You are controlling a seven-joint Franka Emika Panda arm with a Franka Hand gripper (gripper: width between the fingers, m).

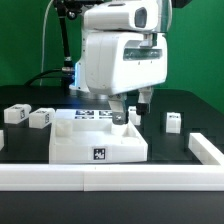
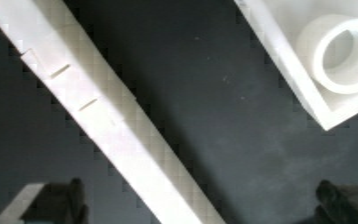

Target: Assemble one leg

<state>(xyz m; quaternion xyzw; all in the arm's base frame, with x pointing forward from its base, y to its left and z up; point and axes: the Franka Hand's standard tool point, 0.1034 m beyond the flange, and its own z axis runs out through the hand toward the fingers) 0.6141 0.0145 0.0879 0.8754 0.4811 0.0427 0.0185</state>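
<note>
Step judged: approach to leg, none grasped yet. Gripper (image 1: 130, 112) held low over tabletop (image 1: 100, 145); fingers (image 2: 51, 200) spread, nothing between. Nearest leg (image 1: 173, 122) seen at exterior view's right, apart from gripper. Next move: gripper to be centred over leg, lowered, closed.

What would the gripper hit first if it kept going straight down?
Probably the bare dark table, in the gap between a white strip and the large white board; the strip lies close, so depth leaves doubt.

White boxy arm casing (image 1: 118, 55); black cable (image 1: 52, 40) (blue glow (image 1: 74, 68) beside it); dark, slim-fingered pincer (image 1: 130, 110)
</note>
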